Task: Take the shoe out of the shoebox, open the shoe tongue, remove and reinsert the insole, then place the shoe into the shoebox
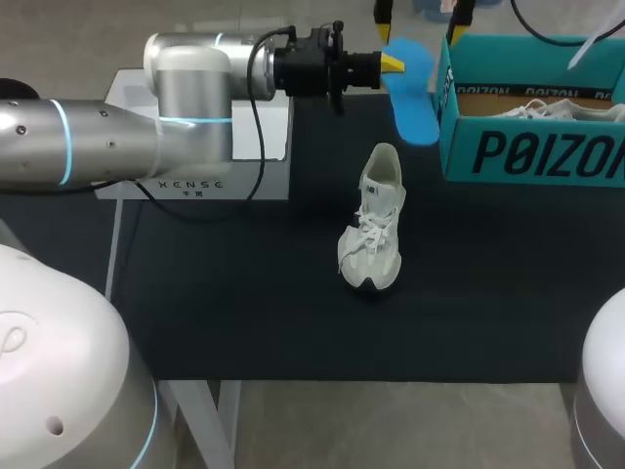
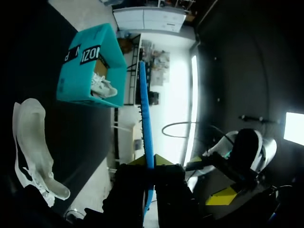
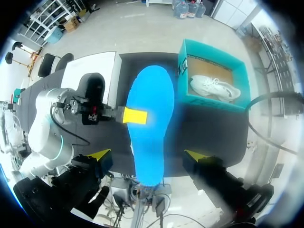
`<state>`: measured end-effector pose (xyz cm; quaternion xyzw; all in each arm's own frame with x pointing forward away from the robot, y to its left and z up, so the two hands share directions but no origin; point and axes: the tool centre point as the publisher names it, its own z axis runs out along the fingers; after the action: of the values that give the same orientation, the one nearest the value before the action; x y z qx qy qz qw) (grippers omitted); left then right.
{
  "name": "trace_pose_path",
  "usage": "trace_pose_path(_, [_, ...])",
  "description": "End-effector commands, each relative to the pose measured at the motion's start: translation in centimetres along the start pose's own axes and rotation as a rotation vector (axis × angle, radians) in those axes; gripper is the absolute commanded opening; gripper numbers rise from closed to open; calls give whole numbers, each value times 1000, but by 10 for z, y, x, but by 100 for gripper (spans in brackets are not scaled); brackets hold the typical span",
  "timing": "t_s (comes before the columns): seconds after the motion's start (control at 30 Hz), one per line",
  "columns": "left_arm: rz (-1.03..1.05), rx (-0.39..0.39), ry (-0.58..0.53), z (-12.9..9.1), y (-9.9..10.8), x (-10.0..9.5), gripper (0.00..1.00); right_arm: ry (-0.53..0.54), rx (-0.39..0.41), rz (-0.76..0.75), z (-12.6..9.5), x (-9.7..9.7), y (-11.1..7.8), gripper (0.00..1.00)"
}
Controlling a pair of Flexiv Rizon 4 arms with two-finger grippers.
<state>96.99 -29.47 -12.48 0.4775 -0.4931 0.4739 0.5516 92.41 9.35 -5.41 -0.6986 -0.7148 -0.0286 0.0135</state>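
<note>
A pale grey-white shoe (image 1: pixel 373 220) lies on the black mat, toe toward the front edge; the left wrist view shows the shoe (image 2: pixel 31 142) too. My left gripper (image 1: pixel 391 63) is shut on the edge of the blue insole (image 1: pixel 412 90), holding it in the air beside the teal shoebox (image 1: pixel 532 156). In its own view the left gripper (image 2: pixel 151 164) pinches the insole (image 2: pixel 145 118) edge-on. My right gripper (image 3: pixel 147 154) hangs above, open, its fingers either side of the insole (image 3: pixel 149 109) without touching. The right gripper (image 1: pixel 421 18) shows at the far edge.
A second white shoe (image 1: pixel 547 109) lies inside the shoebox (image 3: pixel 190 97). A white block (image 1: pixel 195 186) stands at the table's back left, under my left arm. The black mat (image 1: pixel 244 293) stretches bare in front of and left of the shoe.
</note>
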Motion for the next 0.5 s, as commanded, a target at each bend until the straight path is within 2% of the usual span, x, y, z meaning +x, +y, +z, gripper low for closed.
trace_pose_path(0.03, [-15, -19, 11, -6, -12, -2, 0, 6, -12, 2, 0, -2, -14, 100])
trace_pose_path(0.2, [-6, -16, 11, -8, -13, 0, 0, 7, -4, 4, 1, -5, -24, 100])
trace_pose_path(0.37, [5, -39, -4, -3, -9, 1, 0, 19, -10, 17, 0, -9, -18, 100])
trace_pose_path(0.5, [59, -28, -15, -4, -5, 0, 0, 187, -54, 9, -5, -14, -11, 100])
